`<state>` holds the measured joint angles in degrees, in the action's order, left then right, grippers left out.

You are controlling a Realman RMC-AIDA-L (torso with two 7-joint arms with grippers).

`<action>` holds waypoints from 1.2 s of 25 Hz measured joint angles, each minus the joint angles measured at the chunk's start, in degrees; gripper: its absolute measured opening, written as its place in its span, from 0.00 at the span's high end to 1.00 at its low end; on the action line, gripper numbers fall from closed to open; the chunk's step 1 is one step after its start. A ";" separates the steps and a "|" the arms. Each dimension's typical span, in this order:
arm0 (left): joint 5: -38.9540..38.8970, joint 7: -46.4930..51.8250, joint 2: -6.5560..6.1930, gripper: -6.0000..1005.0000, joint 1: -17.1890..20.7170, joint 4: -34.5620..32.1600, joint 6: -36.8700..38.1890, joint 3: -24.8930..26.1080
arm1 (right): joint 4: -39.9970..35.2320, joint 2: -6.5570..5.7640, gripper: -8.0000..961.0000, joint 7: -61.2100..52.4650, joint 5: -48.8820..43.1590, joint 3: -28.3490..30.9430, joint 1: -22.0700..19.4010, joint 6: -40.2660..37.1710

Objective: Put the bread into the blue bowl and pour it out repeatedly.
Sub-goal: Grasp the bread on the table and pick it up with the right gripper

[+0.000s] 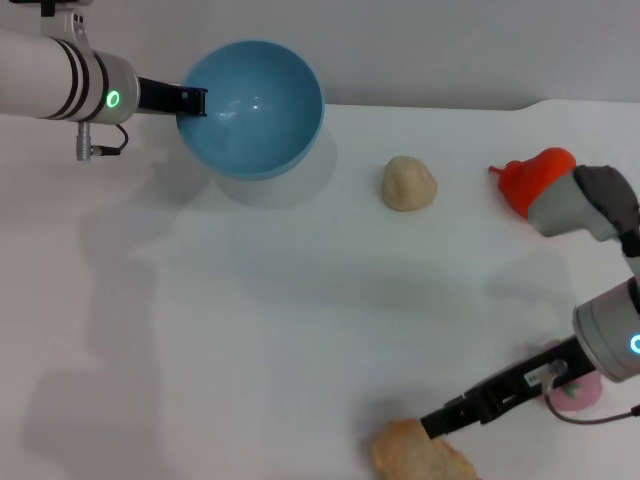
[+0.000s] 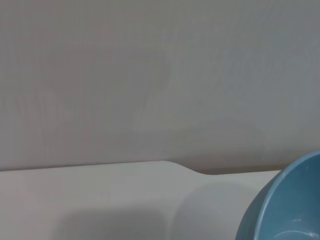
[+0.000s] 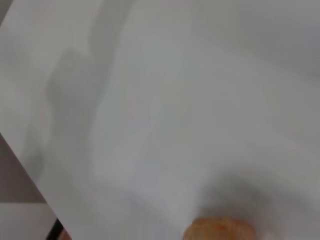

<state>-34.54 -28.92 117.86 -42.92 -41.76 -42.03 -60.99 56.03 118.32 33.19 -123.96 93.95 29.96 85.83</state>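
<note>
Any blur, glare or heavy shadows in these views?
Head view: sharp; specular glints inside the blue bowl, soft arm shadows on the table. Left wrist view: mostly blank wall, faint shadows. Right wrist view: blurred; the bread is a smear at the frame edge.

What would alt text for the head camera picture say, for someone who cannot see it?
The left gripper holds a round light-blue plastic bowl by its rim, tilted above the white table. The right gripper is at a tan ridged toy bread loaf at the near edge.
</note>
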 joint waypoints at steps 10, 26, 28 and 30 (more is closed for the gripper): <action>-0.07 -0.04 0.09 0.99 -0.03 0.01 0.13 0.00 | -4.30 0.10 0.58 0.11 -0.91 -1.31 1.66 -1.70; -0.67 0.04 0.30 0.99 0.03 0.01 0.66 -0.01 | -9.58 0.50 0.59 0.80 0.45 -6.78 5.60 -5.47; -0.70 0.17 0.38 0.99 0.03 0.01 0.90 -0.13 | -9.64 0.51 0.60 0.79 0.91 -7.92 5.74 -5.39; -0.89 0.28 0.44 0.99 0.03 0.01 1.07 -0.49 | -9.79 0.51 0.60 0.73 1.37 -9.04 5.89 -5.33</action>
<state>-35.43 -28.64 118.30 -42.89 -41.75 -40.96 -61.48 46.24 118.83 33.92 -122.59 84.91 35.85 80.50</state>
